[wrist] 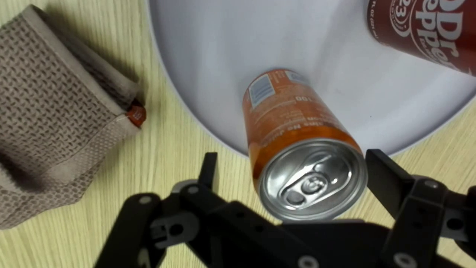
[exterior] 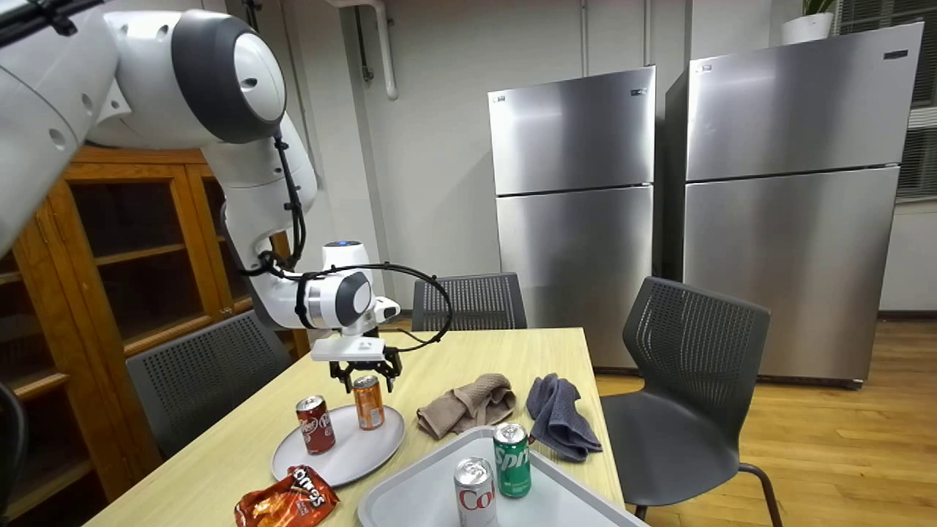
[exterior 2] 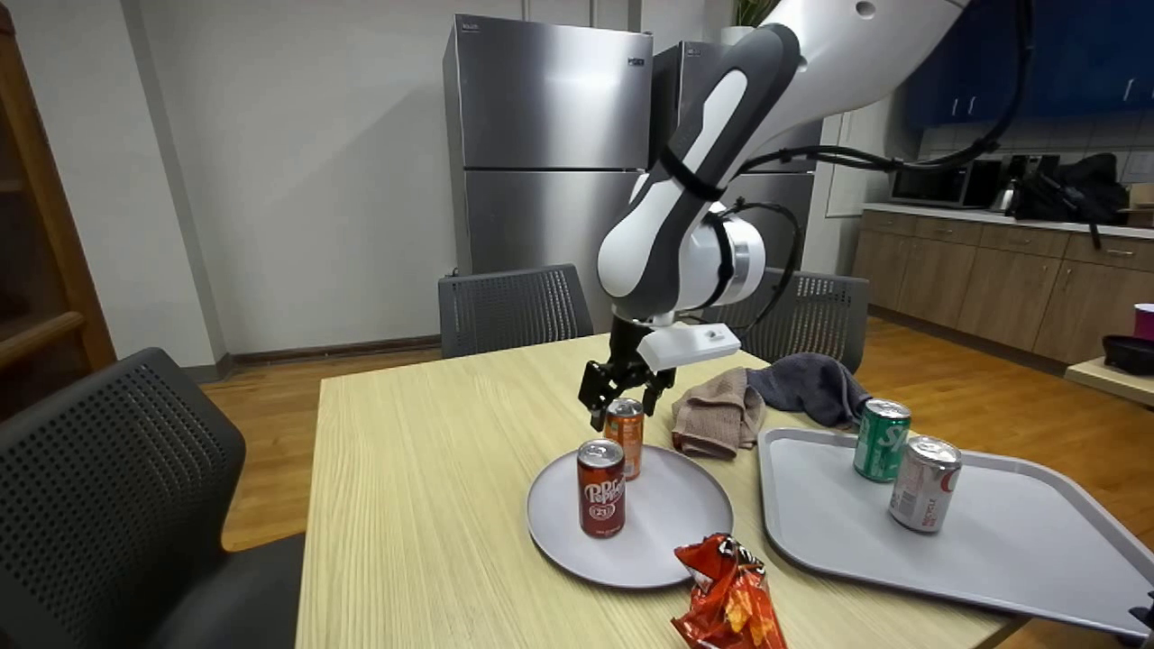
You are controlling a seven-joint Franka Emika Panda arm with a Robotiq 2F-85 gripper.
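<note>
The pincer (wrist: 292,160) is spread wide and points downward. Its two black fingers (wrist: 210,167) flank the upper end of an orange cylindrical metal soda can (wrist: 292,115). A visible gap separates the can from one finger; the opposite finger is very near the lid rim, and contact there cannot be determined.

The orange can stands upright on a round grey shallow plate (exterior 2: 667,532), near the plate's edge. A dark red cylindrical metal Dr Pepper can (exterior 2: 601,509) stands upright on the same plate, apart from the orange can.

A brown textured cloth towel (wrist: 55,100) lies folded near the plate. A dark blue cloth towel (exterior: 560,417) lies beyond it. A crumpled red foil snack bag (exterior: 293,498) lies just beside the plate.

A grey rectangular tray (exterior 2: 1019,541) with rounded corners carries a green metal Sprite can (exterior 2: 879,446) and a silver metal can (exterior 2: 921,487) with red lettering, both upright and close together.

The pale wood-grain surface (exterior 2: 406,496) supports all these items. Dark grey perforated chairs (exterior: 688,359) stand around it; two stainless-steel refrigerators (exterior: 575,249) stand farther back.
</note>
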